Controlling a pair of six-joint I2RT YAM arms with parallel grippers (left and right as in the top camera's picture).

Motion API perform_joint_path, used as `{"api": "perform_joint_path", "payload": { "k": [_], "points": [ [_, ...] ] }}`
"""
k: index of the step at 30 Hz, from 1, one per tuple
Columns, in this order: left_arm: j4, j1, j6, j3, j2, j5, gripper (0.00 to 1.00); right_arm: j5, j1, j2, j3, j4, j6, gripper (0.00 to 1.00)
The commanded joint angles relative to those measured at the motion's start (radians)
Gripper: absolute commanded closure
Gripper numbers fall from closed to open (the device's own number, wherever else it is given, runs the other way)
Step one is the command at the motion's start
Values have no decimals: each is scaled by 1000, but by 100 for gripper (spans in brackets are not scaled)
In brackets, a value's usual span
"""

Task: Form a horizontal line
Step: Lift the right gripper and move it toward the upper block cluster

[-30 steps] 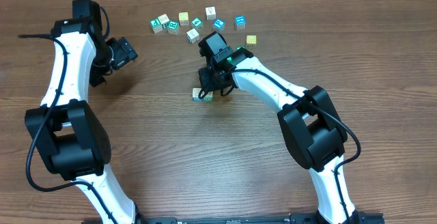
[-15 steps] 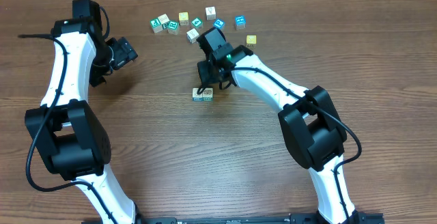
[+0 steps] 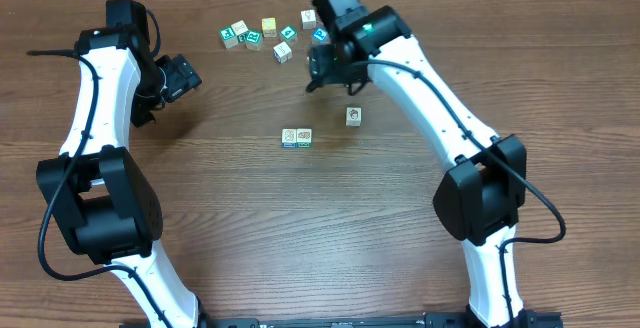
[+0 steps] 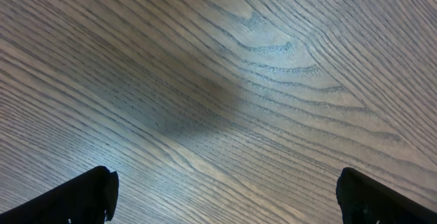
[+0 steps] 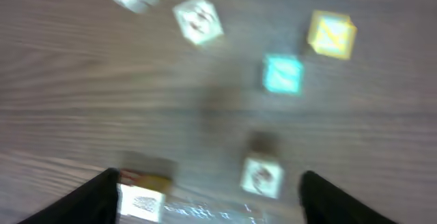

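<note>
Nearest on the brown wood-grain table (image 3: 250,218) lies the horizontal line (image 3: 297,137). It is two tiny picture cubes with white faces and greenish sides, set side by side and touching, in a short straight row near the middle of the tabletop. Nothing is holding the row. A little farther back and to its right, clearly apart from it, sits a single small white-faced cube with a dark picture (image 3: 353,116). Beyond that cube the right gripper (image 3: 328,71) hangs over the table. Its own camera view is blurred, but the two black fingers (image 5: 102,193) stand wide apart with only tabletop and loose cubes showing between them, so it grips nothing. Off to the other side, well away from the row, is the left gripper (image 3: 183,76). Its jaws are also spread fully, over bare wood. Farthest back is a loose scatter of little white, teal and green cubes (image 3: 253,38), strung unevenly along the far part of the table, with a pale yellow cube (image 3: 269,26) among them.
</note>
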Motion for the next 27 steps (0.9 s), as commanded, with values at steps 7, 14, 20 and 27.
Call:
{"api": "perform_joint_path", "payload": {
  "k": [7, 14, 20, 27],
  "points": [
    [-2, 0, 9, 21, 0, -6, 0, 13, -51, 9, -212, 90, 35, 0],
    [-2, 0, 9, 21, 0, -6, 0, 13, -47, 9, -347, 229, 35, 17],
    [-2, 0, 8, 21, 0, -6, 0, 13, -47, 9, -370, 254, 35, 34],
    [-2, 0, 9, 21, 0, -6, 0, 11, -45, 9, -370, 243, 35, 62]
  ]
}}
